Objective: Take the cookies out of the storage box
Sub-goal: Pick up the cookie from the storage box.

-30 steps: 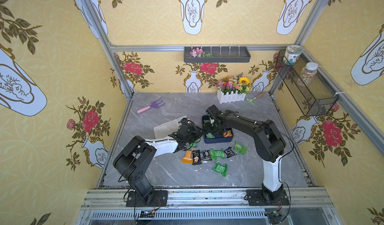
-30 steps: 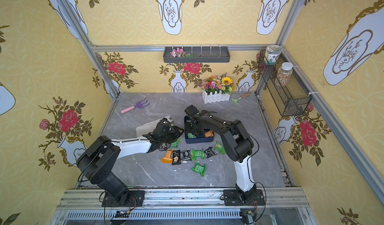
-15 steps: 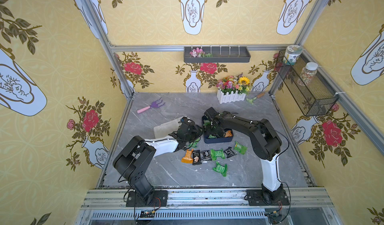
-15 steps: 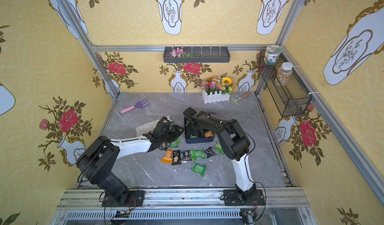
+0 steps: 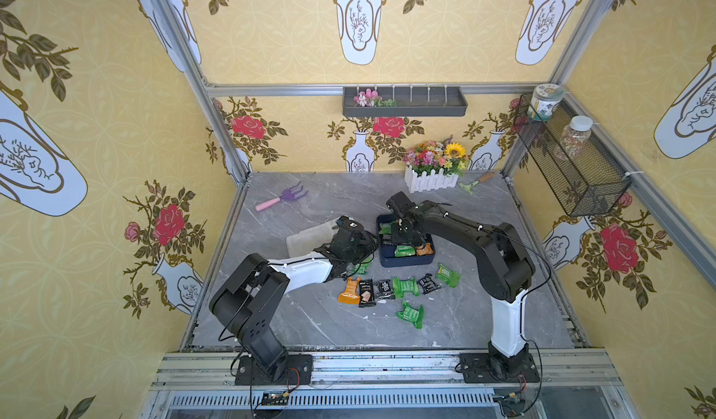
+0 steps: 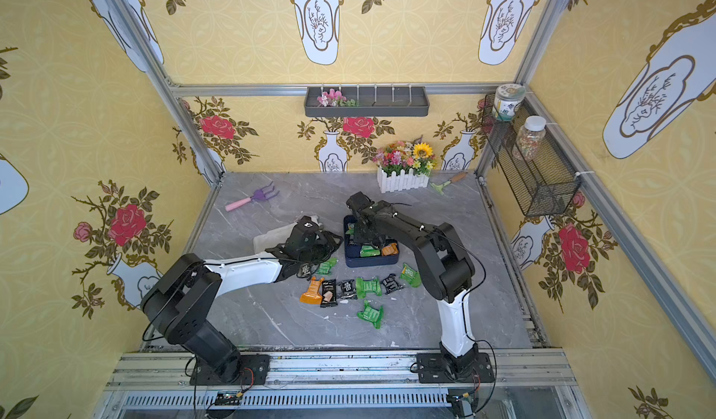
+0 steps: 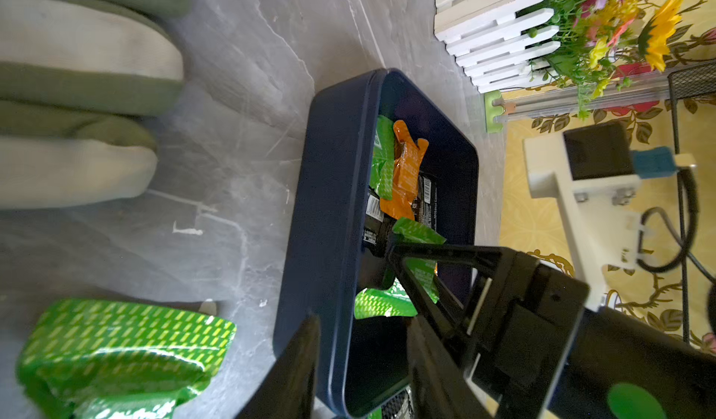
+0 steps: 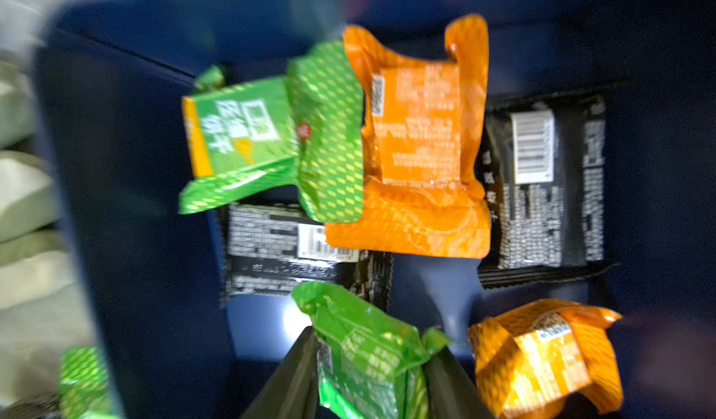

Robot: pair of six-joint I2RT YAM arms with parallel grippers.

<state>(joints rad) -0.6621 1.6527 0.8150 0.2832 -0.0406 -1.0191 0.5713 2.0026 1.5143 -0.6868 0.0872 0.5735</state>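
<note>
- Two arms meet over a grey, marble-veined worktop (image 5: 329, 320); a pale ribbed pad (image 5: 306, 239) lies left of the box.
- Left gripper (image 7: 360, 324): its black fingers straddle one wall of the storage box (image 5: 407, 264); I cannot tell whether they pinch it.
- The box is dark blue and smooth with rounded corners; crinkly foil cookie packets (image 8: 418, 146) in green, orange and black lie inside.
- Right gripper (image 8: 374, 343), inside the box, is closed on a green packet (image 8: 368, 363).
- Several glossy loose packets (image 5: 405, 287) lie on the worktop before the box.
</note>
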